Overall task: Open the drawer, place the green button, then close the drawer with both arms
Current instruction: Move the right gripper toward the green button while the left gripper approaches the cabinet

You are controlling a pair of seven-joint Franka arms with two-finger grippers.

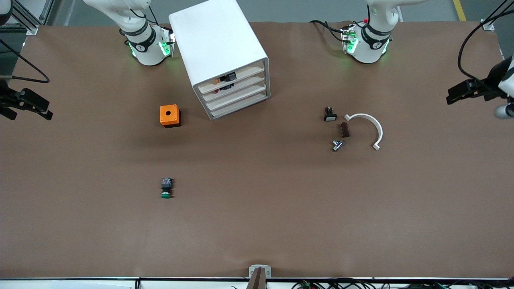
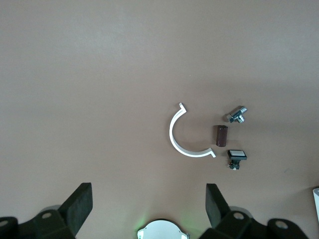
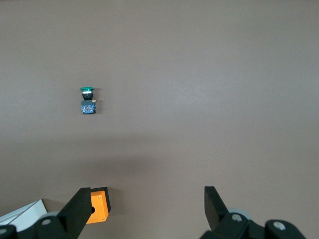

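The white four-drawer cabinet [image 1: 219, 44] stands between the two arm bases. Its drawer [image 1: 239, 98], third from the top, is shut like the others. The button [image 1: 166, 188] lies on its side on the brown table, green cap toward the front camera, nearer that camera than the orange box; it also shows as the button [image 3: 88, 101]. My right gripper [image 3: 147, 206] hangs open and empty high over the table, with the orange box by one finger [image 3: 79, 209]. My left gripper [image 2: 148, 201] is open and empty, high over its own end of the table. Both grippers show in the front view.
An orange box with a hole [image 1: 170, 115] sits beside the cabinet. Toward the left arm's end lie a black switch with a white face [image 1: 329, 114], a brown cylinder [image 1: 344, 129], a metal part [image 1: 337, 145] and a white C-shaped clamp [image 1: 367, 126]. My black grippers hang over both table ends.
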